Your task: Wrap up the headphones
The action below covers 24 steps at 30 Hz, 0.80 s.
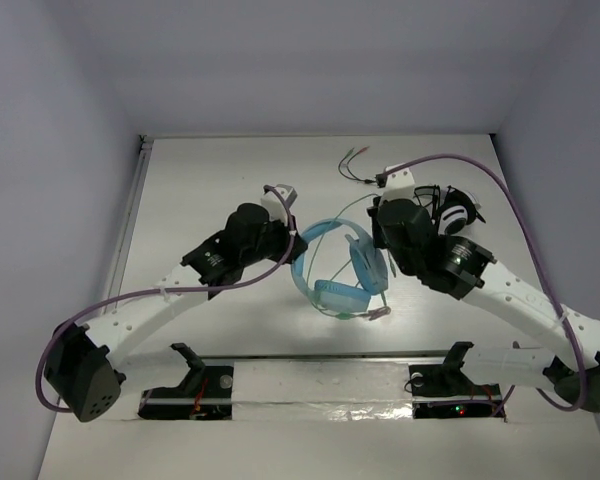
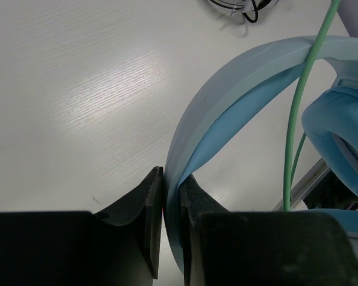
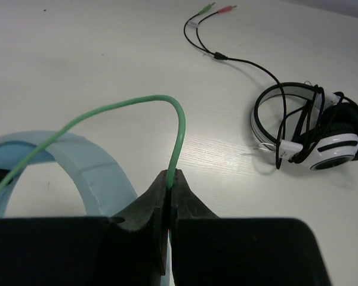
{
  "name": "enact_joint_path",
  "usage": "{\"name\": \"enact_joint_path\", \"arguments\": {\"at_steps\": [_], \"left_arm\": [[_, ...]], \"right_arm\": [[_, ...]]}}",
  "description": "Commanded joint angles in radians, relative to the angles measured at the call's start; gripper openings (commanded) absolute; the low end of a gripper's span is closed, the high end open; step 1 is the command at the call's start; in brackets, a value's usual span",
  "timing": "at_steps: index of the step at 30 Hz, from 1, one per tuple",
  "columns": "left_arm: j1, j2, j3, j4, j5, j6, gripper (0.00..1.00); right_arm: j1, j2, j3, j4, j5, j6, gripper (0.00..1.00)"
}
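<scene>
The headphones (image 1: pixel 338 268) are held in the air above the centre of the worktop (image 1: pixel 200 190), between the two arms. The left gripper (image 2: pixel 170 182) is closed on the headphones, clamping the edge of the headband (image 2: pixel 227 95) at the 9 o'clock side of the headset in the top view. The right gripper (image 3: pixel 169 177) is closed on the green cable (image 3: pixel 180 128) at the 1 o'clock side. From the fingertips the cable arcs back over the headband. A smaller black-and-white headset (image 3: pixel 313 134) lies on the worktop at 2 o'clock of the headphones. Its dark cable (image 3: pixel 227 56) runs toward 11 o'clock and ends in plugs (image 3: pixel 218 9).
</scene>
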Motion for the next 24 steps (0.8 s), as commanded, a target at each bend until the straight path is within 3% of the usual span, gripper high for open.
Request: {"name": "enact_joint_path", "arguments": {"at_steps": [1,5,13,17,24], "left_arm": [[0.054,-0.059,0.071,0.113,0.098,-0.049,0.00],[0.137,-0.059,0.089,0.149,0.183,-0.079,0.00],[0.199,-0.048,0.161,0.193,0.326,-0.115,0.00],[0.220,-0.045,0.170,0.211,0.381,-0.137,0.00],[0.229,-0.033,0.195,0.268,0.317,-0.200,0.00]], "right_arm": [[-0.008,-0.081,-0.040,0.094,0.000,0.040,0.00],[-0.008,-0.146,-0.109,0.153,-0.014,0.095,0.00],[-0.008,-0.172,-0.245,0.298,-0.108,0.120,0.01],[-0.008,-0.164,-0.281,0.357,-0.115,0.128,0.07],[-0.008,-0.201,-0.374,0.429,-0.128,0.192,0.25]]}}
